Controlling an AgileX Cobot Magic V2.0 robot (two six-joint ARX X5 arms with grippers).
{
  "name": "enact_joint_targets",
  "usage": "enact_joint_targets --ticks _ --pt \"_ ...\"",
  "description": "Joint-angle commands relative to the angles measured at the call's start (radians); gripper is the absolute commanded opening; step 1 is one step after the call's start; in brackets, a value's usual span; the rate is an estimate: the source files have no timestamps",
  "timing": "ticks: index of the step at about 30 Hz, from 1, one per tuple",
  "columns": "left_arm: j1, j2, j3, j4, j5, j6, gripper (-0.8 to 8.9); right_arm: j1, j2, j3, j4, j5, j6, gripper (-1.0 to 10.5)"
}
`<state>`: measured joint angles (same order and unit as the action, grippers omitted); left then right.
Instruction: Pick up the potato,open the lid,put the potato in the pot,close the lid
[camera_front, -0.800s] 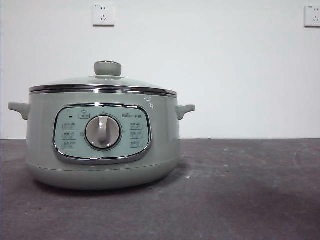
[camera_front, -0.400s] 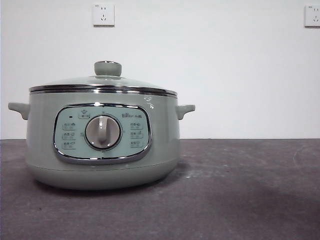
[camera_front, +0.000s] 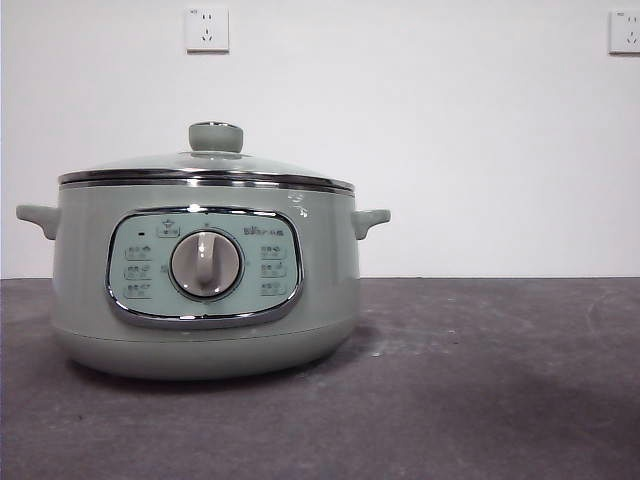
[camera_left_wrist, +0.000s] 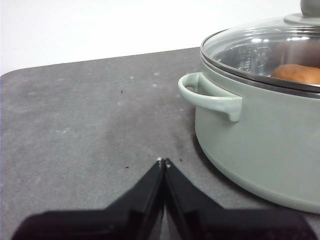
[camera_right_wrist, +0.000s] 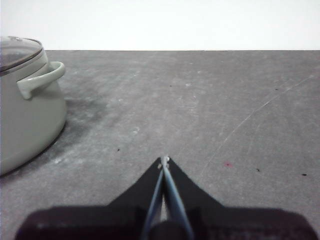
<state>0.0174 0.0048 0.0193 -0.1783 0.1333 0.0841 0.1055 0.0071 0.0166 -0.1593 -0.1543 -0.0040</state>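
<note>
- Under the glass lid (camera_left_wrist: 260, 47), at the right edge of the left wrist frame, the potato (camera_left_wrist: 298, 73) lies inside the pot (camera_left_wrist: 260, 135); only its orange-brown top shows, the rest cut off by the rim and the frame edge.
- Lid sits flat on the pot, knob (camera_front: 216, 137) up, in the front view's left half; the potato cannot be made out there.
- By these pictures the task looks finished: potato in, lid on.
- Left gripper (camera_left_wrist: 163, 163): jaws together, holding nothing, low over the worktop (camera_left_wrist: 90, 115), with the pot's handle (camera_left_wrist: 210, 97) up and to its right in the frame, near but apart.
- Right gripper (camera_right_wrist: 164, 161): jaws together, empty, with the pot at the left edge of its frame, farther off.
- Left arm seems nearer the pot.
- Neither arm shows in the front view; two wall sockets (camera_front: 207, 29) sit along its top.
</note>
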Motion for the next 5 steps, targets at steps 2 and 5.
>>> enact_joint_targets --ticks 2,5 --pt "0.003 -0.003 -0.016 0.005 -0.001 -0.01 -0.03 0.0 0.0 -0.011 -0.007 0.003 0.01 0.0" --pt "0.003 -0.003 -0.016 0.005 -0.001 -0.009 -0.03 0.0 0.0 -0.011 -0.007 0.003 0.01 0.0"
